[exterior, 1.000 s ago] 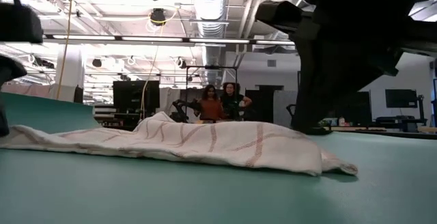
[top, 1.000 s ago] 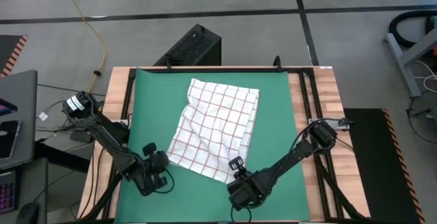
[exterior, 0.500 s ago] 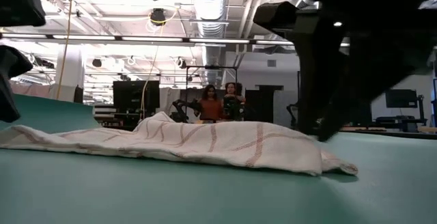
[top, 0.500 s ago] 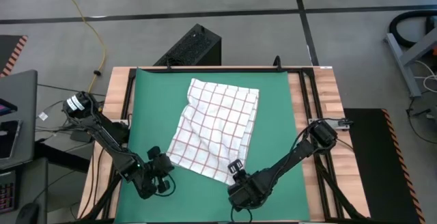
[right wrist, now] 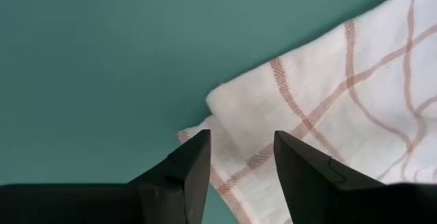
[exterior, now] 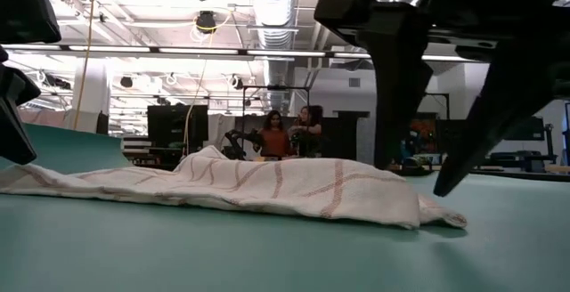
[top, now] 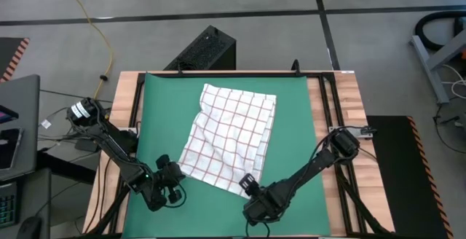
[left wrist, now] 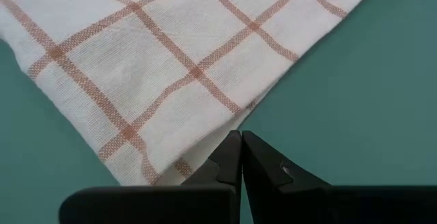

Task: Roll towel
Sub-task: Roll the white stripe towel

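Two people [exterior: 287,132] in bkgd — towel [top: 229,138] on green mat [top: 295,122]; left fingers [left wrist: 240,157] pressed together, right fingers [right wrist: 194,161] spread.

Big green mat [top: 291,115] covers the wooden table [top: 348,100]; black perforated box [top: 204,49] and yellow cable [top: 102,38] on the grey floor, two people [exterior: 287,132] way back.

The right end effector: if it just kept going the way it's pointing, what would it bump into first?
Probably the towel. The right end effector, fingers apart, points at the towel's folded corner on the green mat; how far above it is unclear.
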